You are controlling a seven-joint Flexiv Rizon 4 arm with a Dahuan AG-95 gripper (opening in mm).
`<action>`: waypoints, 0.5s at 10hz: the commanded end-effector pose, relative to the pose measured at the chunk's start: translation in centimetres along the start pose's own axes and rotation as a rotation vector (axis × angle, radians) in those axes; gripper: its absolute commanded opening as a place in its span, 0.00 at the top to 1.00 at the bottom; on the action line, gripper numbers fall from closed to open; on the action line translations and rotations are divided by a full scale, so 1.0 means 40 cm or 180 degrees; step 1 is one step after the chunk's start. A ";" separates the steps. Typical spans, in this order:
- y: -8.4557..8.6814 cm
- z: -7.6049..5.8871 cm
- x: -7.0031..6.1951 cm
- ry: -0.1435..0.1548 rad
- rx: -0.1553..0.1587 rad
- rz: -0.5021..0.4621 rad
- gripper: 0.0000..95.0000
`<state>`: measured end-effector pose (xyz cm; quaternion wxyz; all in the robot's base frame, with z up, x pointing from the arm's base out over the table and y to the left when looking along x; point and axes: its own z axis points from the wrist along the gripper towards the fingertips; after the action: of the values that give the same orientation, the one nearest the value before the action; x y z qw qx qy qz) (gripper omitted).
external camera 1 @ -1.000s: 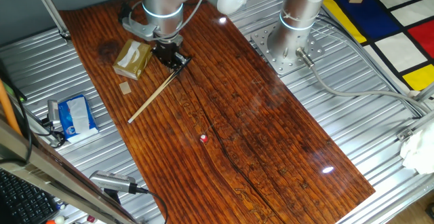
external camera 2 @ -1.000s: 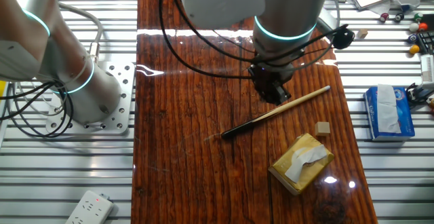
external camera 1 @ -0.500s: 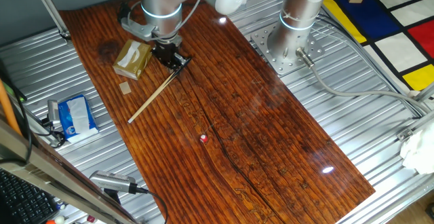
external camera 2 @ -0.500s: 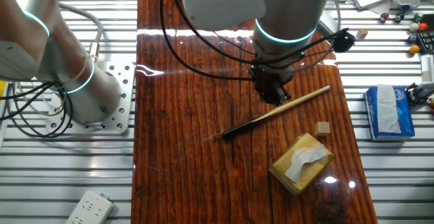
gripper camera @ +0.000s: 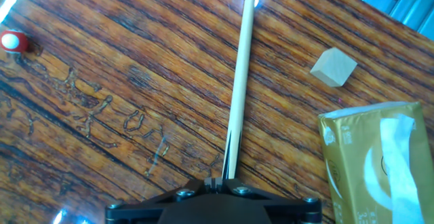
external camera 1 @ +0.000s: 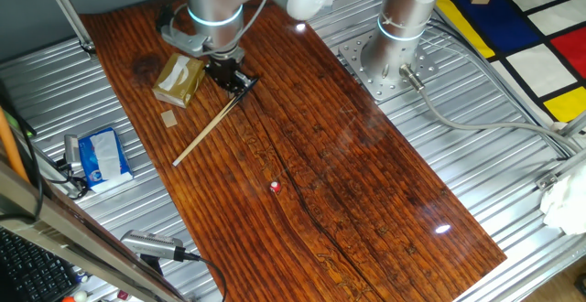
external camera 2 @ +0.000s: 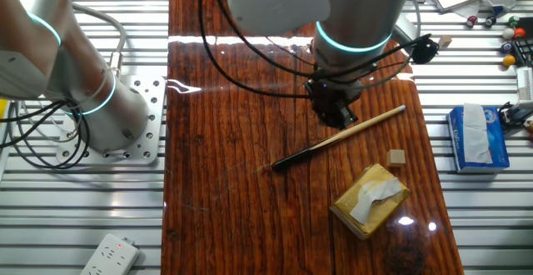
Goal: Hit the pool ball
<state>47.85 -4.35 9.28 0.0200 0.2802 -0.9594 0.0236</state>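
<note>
Gripper: gripper [external camera 1: 229,73] hangs low over the dark end of the wooden stick [external camera 1: 205,132], close to the counter's far short edge; its fingers are not clenched on the stick but merely above it.

Stick axis: the stick [external camera 2: 337,138] lies flat, its dark end under the hand and its pale end slanting out toward the long edge where the tissue pack sits.

Ball: the pool ball [external camera 1: 275,187] rests on bare wood near the middle of the counter, well apart from the hand and off to one side of the stick.

Key relation: the stick's long axis does not point at the ball; I judge the stick must be swung round, or swept sideways, before any strike.

Neighbours: a tan cube [external camera 1: 168,119] and a gold tissue pack [external camera 1: 179,79] lie just beside the stick, on the side away from the ball.

Views: the hand view catches ball [gripper camera: 12,42], stick [gripper camera: 239,81] and cube [gripper camera: 333,67] together; the other fixed view misses the ball altogether.
</note>
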 end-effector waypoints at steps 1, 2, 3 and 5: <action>0.000 -0.001 0.001 0.0060 -0.0036 0.0054 1.00; 0.000 -0.001 0.001 0.0066 -0.0036 0.0072 1.00; 0.000 -0.001 0.001 0.0054 -0.0050 0.0057 1.00; 0.000 -0.001 0.001 0.0055 -0.0042 0.0079 1.00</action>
<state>47.79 -4.40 9.40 0.0283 0.2680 -0.9628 0.0178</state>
